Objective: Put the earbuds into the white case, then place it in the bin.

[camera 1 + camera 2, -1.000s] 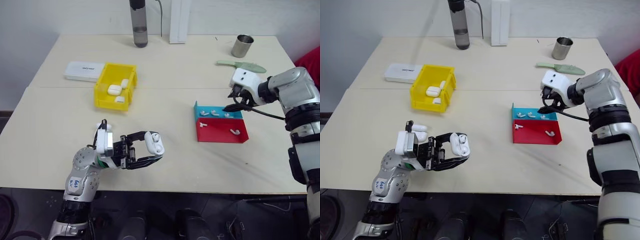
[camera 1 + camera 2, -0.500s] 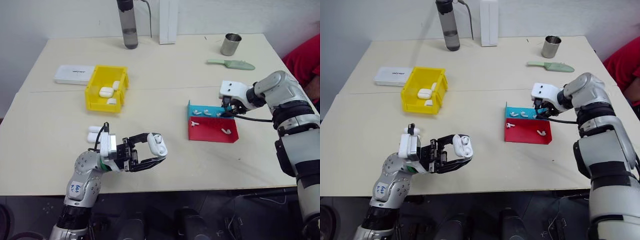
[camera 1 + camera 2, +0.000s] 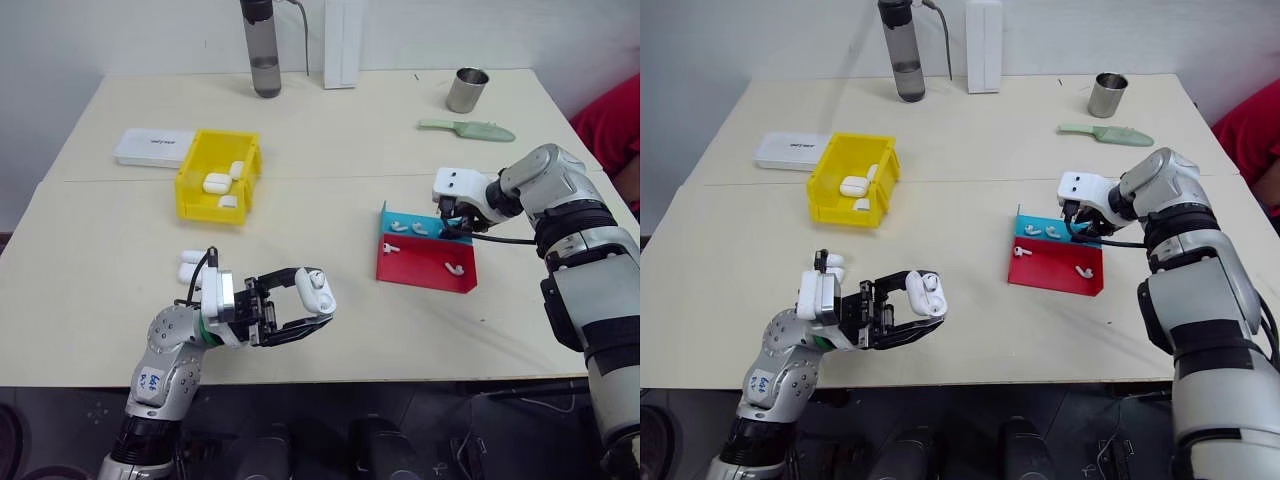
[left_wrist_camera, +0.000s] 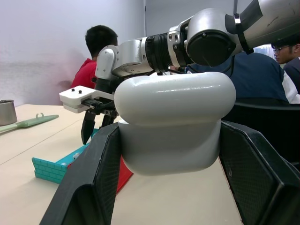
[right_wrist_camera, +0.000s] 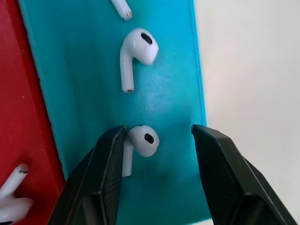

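My left gripper (image 3: 305,305) is shut on the white case (image 3: 316,291), holding it well above the table; the case (image 4: 171,124) is clamped between its two black fingers. My right gripper (image 3: 455,228) reaches down into the blue half of the red and blue tray (image 3: 420,268). It is open, its fingers (image 5: 105,164) straddling one of the earbuds (image 5: 140,143), which lies close to one finger. Another earbud (image 5: 136,51) lies beyond it, and more sit in the red half (image 3: 453,268). The yellow bin (image 3: 200,213) stands at the left with white cases (image 3: 217,183) inside.
Two more white cases (image 3: 190,265) lie on the table behind my left wrist. A flat white box (image 3: 155,147) sits beside the bin. At the back stand a dark bottle (image 3: 263,50), a metal cup (image 3: 467,90) and a green tool (image 3: 465,128). A person in red (image 3: 620,130) is at the right edge.
The camera has shifted. My right gripper has sunk from above the tray's edge into its blue half and now brackets an earbud. My left gripper keeps the case in place.
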Available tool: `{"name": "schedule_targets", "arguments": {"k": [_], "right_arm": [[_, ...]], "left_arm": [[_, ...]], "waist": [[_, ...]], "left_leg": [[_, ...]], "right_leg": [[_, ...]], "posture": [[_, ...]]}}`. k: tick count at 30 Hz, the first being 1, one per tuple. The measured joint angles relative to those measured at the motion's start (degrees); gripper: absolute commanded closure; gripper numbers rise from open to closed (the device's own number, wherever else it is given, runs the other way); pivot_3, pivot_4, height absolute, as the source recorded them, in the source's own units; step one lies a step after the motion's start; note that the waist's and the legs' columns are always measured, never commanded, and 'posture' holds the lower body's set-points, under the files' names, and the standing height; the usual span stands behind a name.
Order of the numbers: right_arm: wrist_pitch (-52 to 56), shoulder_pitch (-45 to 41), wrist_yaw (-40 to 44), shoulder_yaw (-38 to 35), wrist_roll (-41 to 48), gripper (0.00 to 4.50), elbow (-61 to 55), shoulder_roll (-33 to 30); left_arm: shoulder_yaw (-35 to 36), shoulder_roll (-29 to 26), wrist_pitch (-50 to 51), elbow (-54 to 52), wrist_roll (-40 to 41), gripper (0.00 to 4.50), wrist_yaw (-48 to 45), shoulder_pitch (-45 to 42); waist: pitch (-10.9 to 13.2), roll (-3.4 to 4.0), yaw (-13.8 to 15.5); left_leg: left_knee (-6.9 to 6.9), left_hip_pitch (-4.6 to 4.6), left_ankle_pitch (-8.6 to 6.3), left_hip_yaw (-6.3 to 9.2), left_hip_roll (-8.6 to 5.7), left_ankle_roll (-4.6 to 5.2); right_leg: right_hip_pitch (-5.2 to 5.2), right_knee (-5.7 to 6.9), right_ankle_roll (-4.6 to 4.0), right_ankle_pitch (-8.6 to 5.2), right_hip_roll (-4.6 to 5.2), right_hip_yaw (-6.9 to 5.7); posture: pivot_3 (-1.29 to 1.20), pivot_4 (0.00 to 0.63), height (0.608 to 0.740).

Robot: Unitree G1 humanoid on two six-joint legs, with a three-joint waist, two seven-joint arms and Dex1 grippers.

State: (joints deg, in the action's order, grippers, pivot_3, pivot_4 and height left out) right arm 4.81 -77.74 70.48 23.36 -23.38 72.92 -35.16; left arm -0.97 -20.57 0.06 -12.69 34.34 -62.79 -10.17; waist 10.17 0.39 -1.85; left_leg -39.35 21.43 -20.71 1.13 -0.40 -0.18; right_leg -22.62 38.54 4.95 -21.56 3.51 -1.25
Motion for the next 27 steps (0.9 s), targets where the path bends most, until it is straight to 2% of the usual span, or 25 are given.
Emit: {"name": "schedule_targets", "arguments": {"k": [7, 18, 21, 24, 25, 27], "right_arm": [[5.2, -0.7, 0.2, -1.2, 0.0, 2.25, 1.0, 0.9], [7.5, -0.7, 0.4, -1.4, -0.1, 2.25, 1.0, 1.0], [8.0, -0.7, 0.9, -1.7, -0.1, 2.87, 1.2, 1.1], [8.0, -0.7, 1.7, -1.8, 0.0, 3.89, 1.4, 1.1], [8.0, -0.7, 1.8, -1.8, -0.1, 4.06, 1.4, 1.1], [8.0, -0.6, 1.9, -1.8, -0.1, 4.06, 1.4, 1.1]], "left_arm": [[0.5, -0.4, 0.0, 0.7, 0.2, 1.69, -1.1, -1.0], [1.0, -0.6, 0.0, 2.2, 0.2, 1.69, -1.8, -1.0], [1.0, -0.6, 0.0, 2.2, 0.2, 1.69, -1.8, -1.0], [1.0, -0.6, 0.0, 2.2, 0.2, 1.69, -1.8, -0.9], [1.0, -0.7, 0.0, 2.2, 0.2, 1.69, -1.8, -0.8], [1.0, -0.7, 0.0, 2.2, 0.2, 1.69, -1.8, -0.8]], "waist": [[0.0, 0.00, -0.1], [0.0, 0.00, 0.0], [0.0, 0.01, 0.0], [0.0, 0.00, 0.0], [0.0, 0.01, 0.0], [0.0, 0.00, 0.0]], "left_leg": [[-0.01, -0.02, 0.00, 0.00, 0.00, 0.00], [-0.19, -0.02, 0.00, 0.01, 0.00, 0.00], [-0.23, -0.02, 0.00, 0.02, 0.00, 0.00], [-0.25, -0.02, 0.00, 0.01, 0.00, 0.00], [-0.26, -0.02, 0.00, 0.02, 0.00, 0.00], [-0.30, -0.02, 0.00, 0.02, 0.00, 0.00]], "right_leg": [[0.00, 0.06, 0.00, 0.00, 0.00, 0.00], [0.02, 0.13, 0.00, 0.00, 0.00, 0.00], [0.02, 0.15, 0.00, 0.00, 0.00, 0.00], [0.04, 0.14, 0.00, 0.00, 0.00, 0.00], [0.04, 0.14, 0.00, 0.00, 0.00, 0.00], [0.03, 0.13, 0.00, 0.00, 0.00, 0.01]], "posture": [[0.00, 0.150, 0.740], [0.00, 0.150, 0.740], [0.00, 0.150, 0.740], [0.00, 0.150, 0.740], [0.00, 0.150, 0.740], [0.00, 0.150, 0.740]]}}
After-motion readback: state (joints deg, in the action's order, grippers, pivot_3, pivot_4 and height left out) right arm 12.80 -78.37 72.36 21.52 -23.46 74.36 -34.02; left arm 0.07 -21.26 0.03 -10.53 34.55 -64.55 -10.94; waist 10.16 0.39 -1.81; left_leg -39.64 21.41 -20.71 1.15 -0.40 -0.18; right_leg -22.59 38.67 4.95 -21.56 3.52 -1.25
